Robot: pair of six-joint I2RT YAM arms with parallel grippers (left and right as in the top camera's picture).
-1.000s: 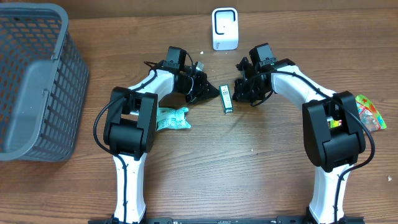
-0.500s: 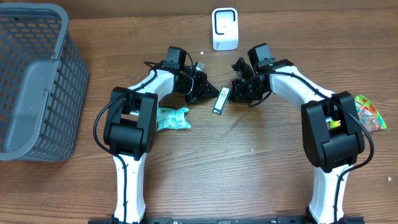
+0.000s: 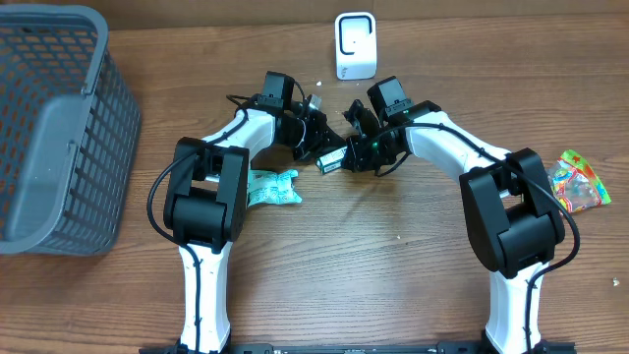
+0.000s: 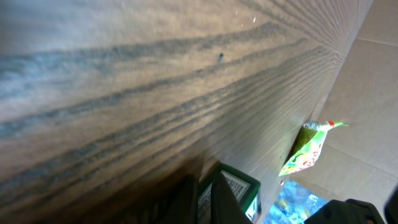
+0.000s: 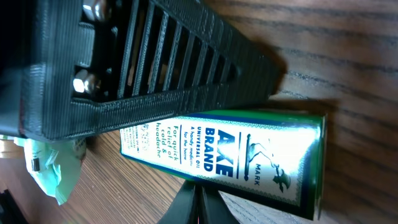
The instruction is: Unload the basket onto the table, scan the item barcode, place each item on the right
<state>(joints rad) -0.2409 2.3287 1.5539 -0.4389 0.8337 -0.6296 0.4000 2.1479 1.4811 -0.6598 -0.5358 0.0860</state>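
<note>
Bracketing green box [image 5: 249,146] between closed left hand [image 3: 321,149] and closed right hand [image 5: 198,208], probably to face scanner [image 3: 355,45] at twelve o'clock.

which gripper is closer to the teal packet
Left. The left gripper sits just up and to the right of the teal packet. The right gripper is farther right, on the other side of the green box.

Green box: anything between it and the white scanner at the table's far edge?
No loose item does: bare table between the green box and the white scanner. Only the fingers of both grippers overhang that line.
</note>
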